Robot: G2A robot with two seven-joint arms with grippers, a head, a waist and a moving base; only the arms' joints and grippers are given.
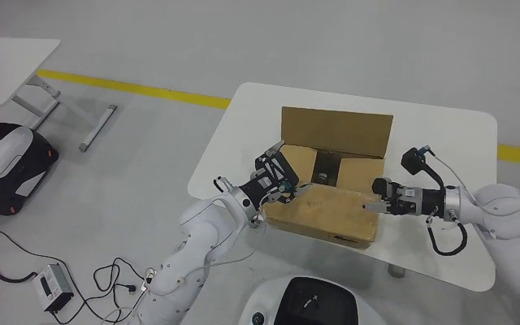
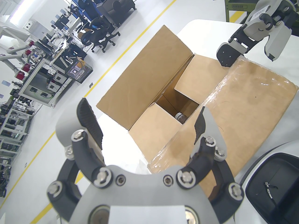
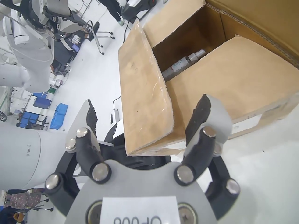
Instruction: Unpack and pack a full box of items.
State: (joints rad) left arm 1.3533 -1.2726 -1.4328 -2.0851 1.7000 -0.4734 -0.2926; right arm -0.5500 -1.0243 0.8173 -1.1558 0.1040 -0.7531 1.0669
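While the rounded white counter (image 1: 455, 130) carries the brown cardboard box (image 1: 325, 207), far flap upright, we see the left pincer (image 2: 142, 107) and right pincer (image 3: 147, 101) spread open at opposite ends of the box. A small grey bottle (image 3: 184, 65) lies inside it.

A white label (image 3: 139, 208) with black letters and numbers sits upside down on the base of the right gripper (image 3: 147, 104). The bottle (image 3: 184, 65) in the box (image 3: 233, 82) has a label too small to read. A white sticker (image 3: 247, 120) with tiny print is on the box's side.
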